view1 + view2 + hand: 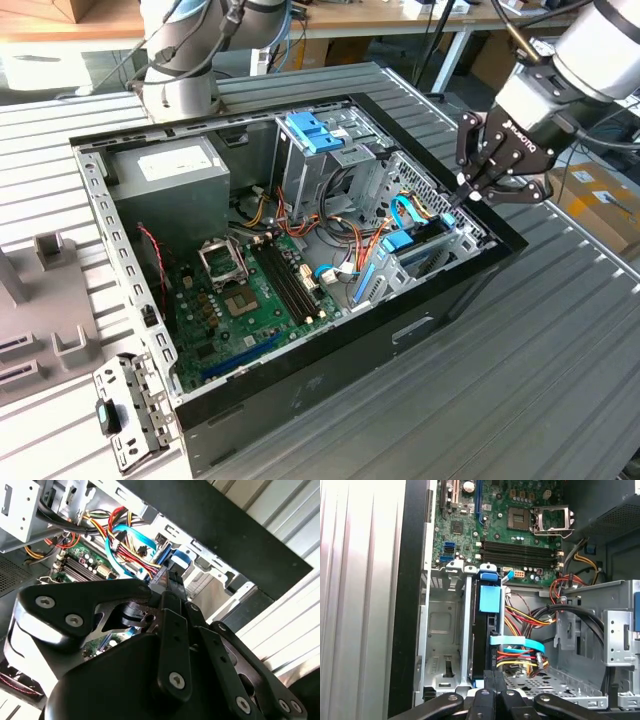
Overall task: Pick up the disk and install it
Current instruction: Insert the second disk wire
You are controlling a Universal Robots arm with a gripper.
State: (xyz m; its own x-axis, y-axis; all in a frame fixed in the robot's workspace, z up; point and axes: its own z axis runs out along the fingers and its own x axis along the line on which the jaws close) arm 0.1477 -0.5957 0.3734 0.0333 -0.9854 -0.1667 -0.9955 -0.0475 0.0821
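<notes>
Gripper [466, 192] at the open case's [300, 385] edge, fingers together on the disk's [489, 600] end, disk standing edgewise in its bay, mostly hidden, cables [520, 647] crossing it.

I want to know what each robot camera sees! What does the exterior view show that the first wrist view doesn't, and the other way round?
Exterior view: the robot arm above the gripper, the black computer case from outside, and a loose metal bracket by its corner.
First wrist view: the empty metal bay right beside the disk, which stands on edge.
Both: the green motherboard, its processor socket and coloured cables.
</notes>
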